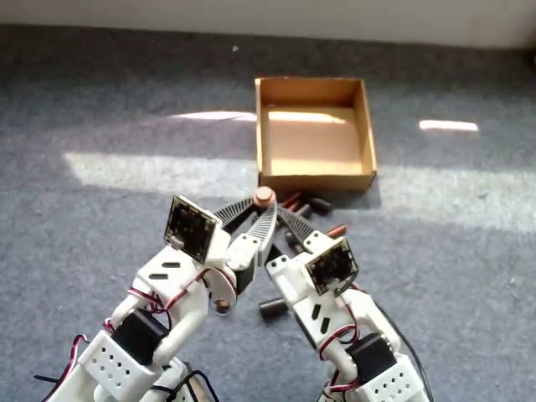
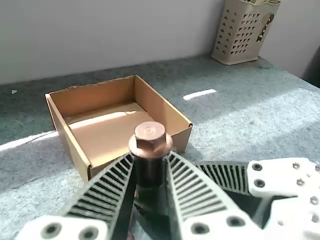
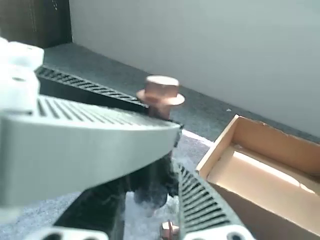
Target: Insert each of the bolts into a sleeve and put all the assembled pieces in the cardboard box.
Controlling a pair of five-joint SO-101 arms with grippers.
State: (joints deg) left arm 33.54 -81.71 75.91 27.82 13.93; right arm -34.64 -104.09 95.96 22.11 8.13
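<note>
From where I stand, the left gripper point(image 2: 150, 162) is closed down narrow, its ribbed fingers point(image 2: 107, 185) pinching a bolt point(image 2: 149, 136) just under the copper head and holding it upright above the grey carpet point(image 1: 100, 126). The shaft runs down dark between them, and I take that to be a sleeve point(image 3: 150, 187) around its lower part, though I can't be sure how far the bolt is seated. Right beside it, almost touching, the right gripper point(image 1: 289, 226) comes in from the other side at the level of that dark piece; whether it has any hold, I cannot tell. Nearer the arms a spare sleeve point(image 1: 272, 307) lies on the carpet, and a few loose pieces point(image 1: 303, 203) sit just in front of the cardboard box point(image 1: 316, 180), with another bolt point(image 1: 336, 230) a little to the right. The box is close behind the held bolt and has nothing in it. What worries me is how crowded the two tools are. If one pulls away at an angle, it could drag the sleeve off the shaft or twist the bolt out of the pinch. A low carry could also clip the box's near wall or scatter the loose pieces.
</note>
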